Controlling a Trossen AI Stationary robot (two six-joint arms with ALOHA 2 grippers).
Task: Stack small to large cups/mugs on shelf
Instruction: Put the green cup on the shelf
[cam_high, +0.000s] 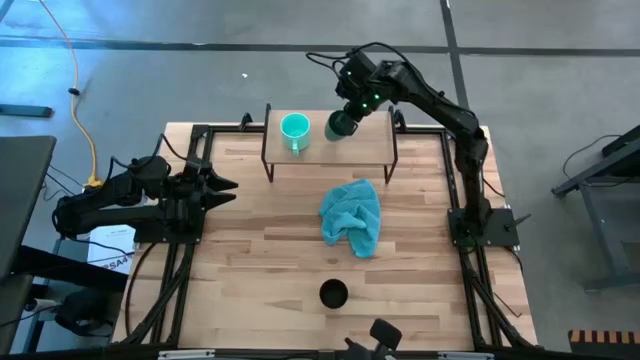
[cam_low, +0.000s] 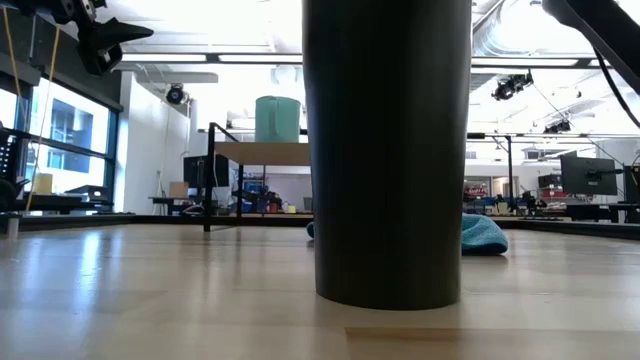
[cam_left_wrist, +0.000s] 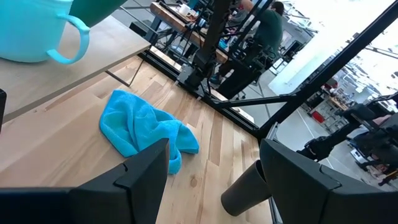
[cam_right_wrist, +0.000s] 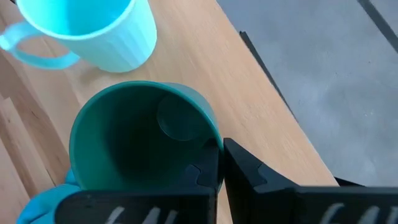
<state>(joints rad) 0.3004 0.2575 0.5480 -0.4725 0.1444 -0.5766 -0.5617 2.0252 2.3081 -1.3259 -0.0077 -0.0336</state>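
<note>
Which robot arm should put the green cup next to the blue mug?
The right one. Its tool already grips the dark green cup over the shelf, beside the turquoise mug. The left tool waits open, off by the table's left edge.

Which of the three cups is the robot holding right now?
The dark green cup: the right gripper pinches its rim above the shelf. The turquoise mug stands free on the shelf, and the black cup stands alone on the table.
</note>
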